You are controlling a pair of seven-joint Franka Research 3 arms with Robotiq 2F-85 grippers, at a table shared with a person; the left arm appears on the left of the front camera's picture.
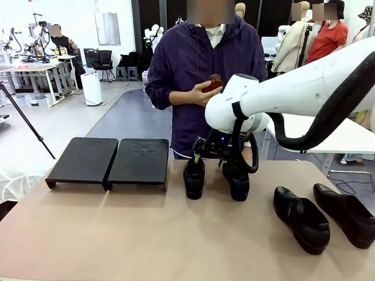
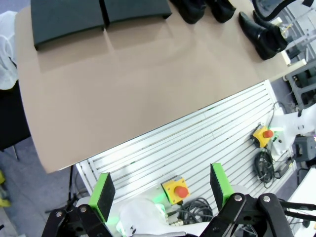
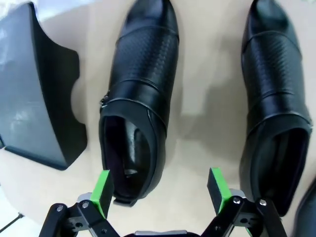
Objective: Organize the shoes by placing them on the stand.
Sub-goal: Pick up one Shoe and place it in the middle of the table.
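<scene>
- Just ahead of your right pincer (image 3: 160, 190), spread wide, two shoes (image 3: 136, 98) sit side by side, one heel showing between the pads (image 3: 103, 190), the other just outside.
- Off to one side of it, beside the nearer shoe, lies the stand (image 3: 34, 98).
- Your left pincer (image 2: 163, 190), spread too, hangs well apart from both.

You're in a robotics lab: far work tables (image 1: 29, 68), a tripod (image 1: 26, 120), emergency-stop buttons (image 2: 181, 190) (red on yellow) on slotted aluminium (image 2: 207, 133).

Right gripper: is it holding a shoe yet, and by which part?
Nothing yet. The right gripper hangs open over the heel end of the shoe beside the stand, not closed on it. The left gripper is open and empty too.
</scene>
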